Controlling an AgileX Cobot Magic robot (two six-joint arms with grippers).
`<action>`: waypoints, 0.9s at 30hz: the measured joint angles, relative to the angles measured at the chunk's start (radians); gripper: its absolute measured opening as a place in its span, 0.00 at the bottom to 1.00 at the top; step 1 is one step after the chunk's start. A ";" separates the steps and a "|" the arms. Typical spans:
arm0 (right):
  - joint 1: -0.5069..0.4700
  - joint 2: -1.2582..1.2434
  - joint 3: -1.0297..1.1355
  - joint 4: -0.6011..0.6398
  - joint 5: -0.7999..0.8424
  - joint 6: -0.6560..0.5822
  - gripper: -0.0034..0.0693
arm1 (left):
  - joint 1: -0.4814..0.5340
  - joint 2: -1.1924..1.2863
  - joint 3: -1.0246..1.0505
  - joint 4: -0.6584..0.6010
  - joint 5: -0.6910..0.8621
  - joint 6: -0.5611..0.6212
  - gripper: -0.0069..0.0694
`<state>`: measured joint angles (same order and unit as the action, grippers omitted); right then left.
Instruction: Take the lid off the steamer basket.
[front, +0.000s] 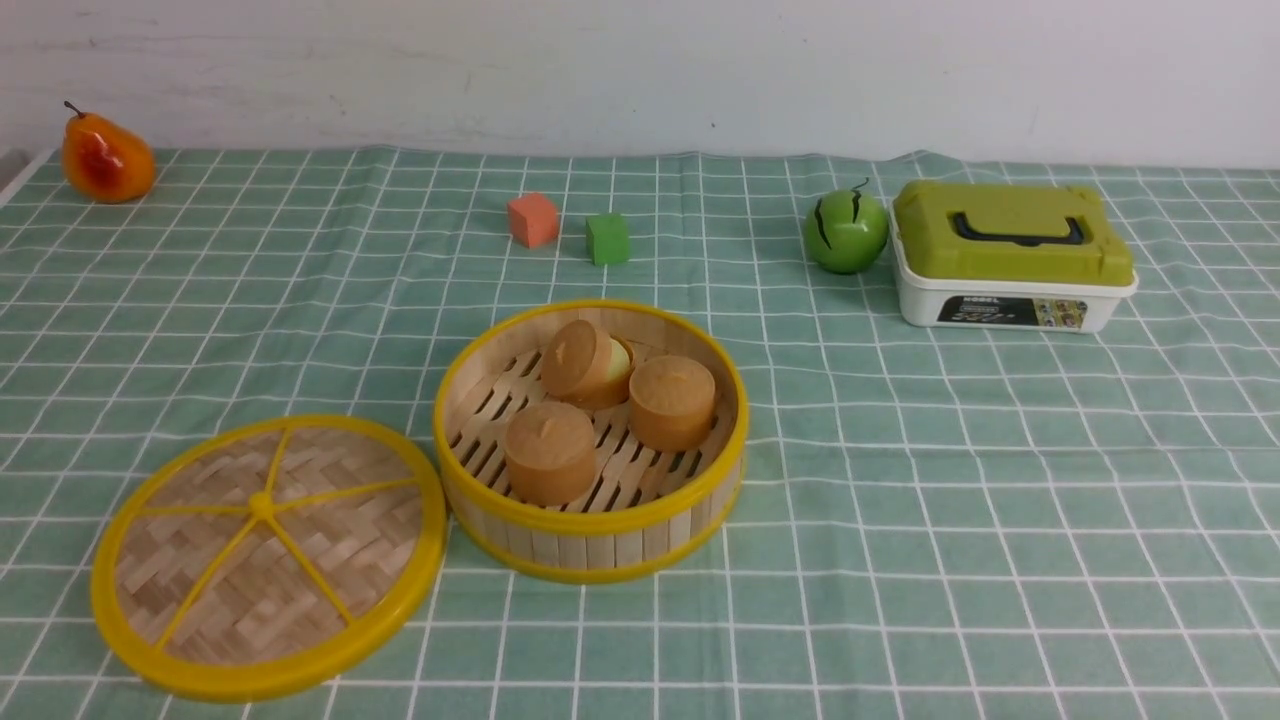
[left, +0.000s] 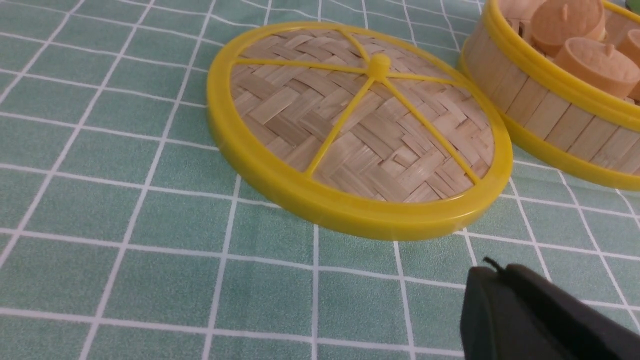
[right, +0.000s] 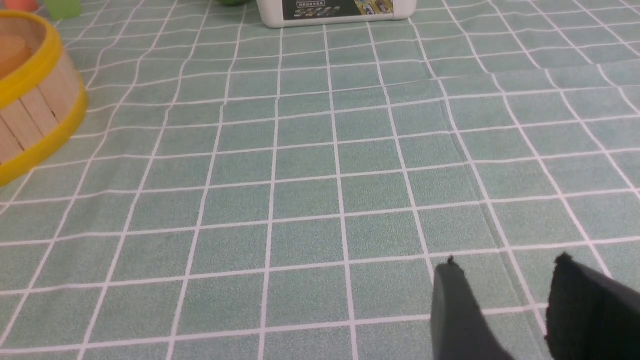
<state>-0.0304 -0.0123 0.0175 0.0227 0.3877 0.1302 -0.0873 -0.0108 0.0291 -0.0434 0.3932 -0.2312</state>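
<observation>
Three brown cakes (front: 590, 405) sit uncovered in the basket (front: 590, 545), so the lid (front: 265, 555) is already off; it lies on the cloth (front: 950, 500) just left of the basket, its right rim touching or nearly touching the basket wall (the front view cannot settle which), and seems propped slightly on that side. In the left wrist view the left gripper (left: 492, 272) shows near the lid, clear of its rim, its jaws pressed together and holding nothing; in the right wrist view the right gripper (right: 505, 270) shows over bare cloth right of the basket, its jaws parted and empty.

What remains, by my judgement, is only to keep clear: the left arm, already drawn back toward the near edge, should stay there, not sweep forward, since lid and basket lie that way; a nudge to the lid could shove the basket.

Room is ample: near-right cloth is open; the box (front: 1010, 265), green ball (front: 845, 232), two cubes (front: 568, 230) and pear (front: 105, 157) all stand far back, well apart from both grippers.
</observation>
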 joint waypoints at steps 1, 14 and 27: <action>0.000 0.000 0.000 0.000 0.000 0.000 0.38 | 0.000 0.000 0.000 0.000 0.000 0.000 0.10; 0.000 0.000 0.000 0.000 0.000 0.000 0.38 | 0.000 0.000 0.000 0.000 0.000 0.000 0.12; 0.000 0.000 0.000 0.000 0.000 0.000 0.38 | 0.000 0.000 0.000 0.001 0.000 0.000 0.12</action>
<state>-0.0304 -0.0123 0.0175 0.0227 0.3877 0.1302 -0.0873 -0.0108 0.0291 -0.0426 0.3932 -0.2312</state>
